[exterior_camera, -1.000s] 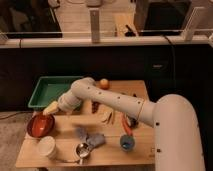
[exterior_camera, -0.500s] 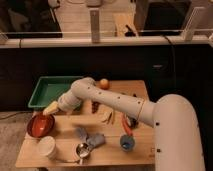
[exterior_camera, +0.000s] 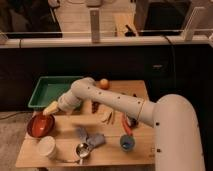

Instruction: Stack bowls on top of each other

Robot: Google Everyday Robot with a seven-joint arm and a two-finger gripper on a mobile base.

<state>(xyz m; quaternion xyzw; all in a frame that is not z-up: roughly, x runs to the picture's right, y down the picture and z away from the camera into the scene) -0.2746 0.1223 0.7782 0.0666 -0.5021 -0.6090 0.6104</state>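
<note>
An orange-red bowl (exterior_camera: 40, 125) with a darker inside sits at the left edge of the wooden table (exterior_camera: 107, 155). No purple bowl shows as a separate thing; I cannot tell if it is under the orange-red one. My gripper (exterior_camera: 50, 108) is at the end of the white arm (exterior_camera: 115, 102), just above the bowl's far right rim, pointing down and left.
A green tray (exterior_camera: 46, 91) lies behind the bowl and an orange (exterior_camera: 103, 83) beside the tray. A white tub (exterior_camera: 46, 147), a metal scoop (exterior_camera: 82, 149), a blue-grey cloth (exterior_camera: 91, 138) and a blue cup (exterior_camera: 127, 144) stand along the front. Small items lie mid-table.
</note>
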